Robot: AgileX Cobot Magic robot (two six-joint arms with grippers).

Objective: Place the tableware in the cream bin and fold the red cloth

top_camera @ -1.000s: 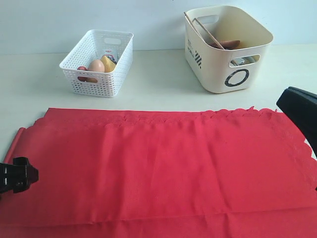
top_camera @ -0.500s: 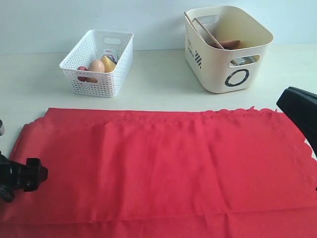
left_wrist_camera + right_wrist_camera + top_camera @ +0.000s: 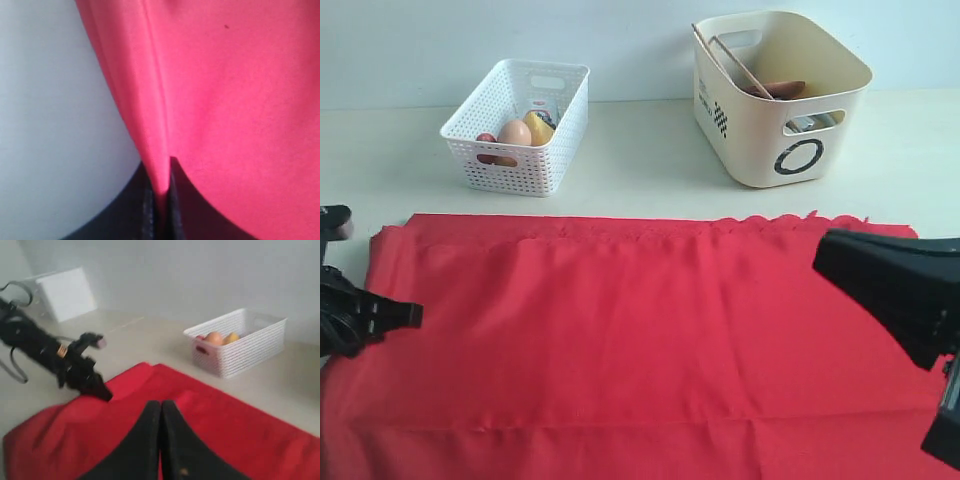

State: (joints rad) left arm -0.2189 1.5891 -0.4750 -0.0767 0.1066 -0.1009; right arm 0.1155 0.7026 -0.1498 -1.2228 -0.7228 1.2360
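Note:
The red cloth (image 3: 640, 340) lies spread over the near half of the table, with a fold line near its front edge. My left gripper (image 3: 415, 315) is shut on the cloth's left edge; in the left wrist view a red ridge (image 3: 150, 125) runs into the closed left gripper (image 3: 162, 195). My right gripper (image 3: 817, 262) hovers over the cloth's right part, its fingers pressed together with nothing at the tips (image 3: 161, 404). The cream bin (image 3: 760, 150) stands at the back right and holds tableware: chopsticks (image 3: 730, 62) and a brown piece (image 3: 780, 88) show above its rim.
A white lattice basket (image 3: 520, 165) with an egg (image 3: 514, 132) and other food stands at the back left. Bare table lies between the basket and the bin. In the right wrist view a white box (image 3: 65, 292) sits beyond the left arm (image 3: 45, 347).
My left gripper has moved away from the front and closed on the cloth's left edge. My right gripper has swung left over the cloth. The front fold line has shifted back.

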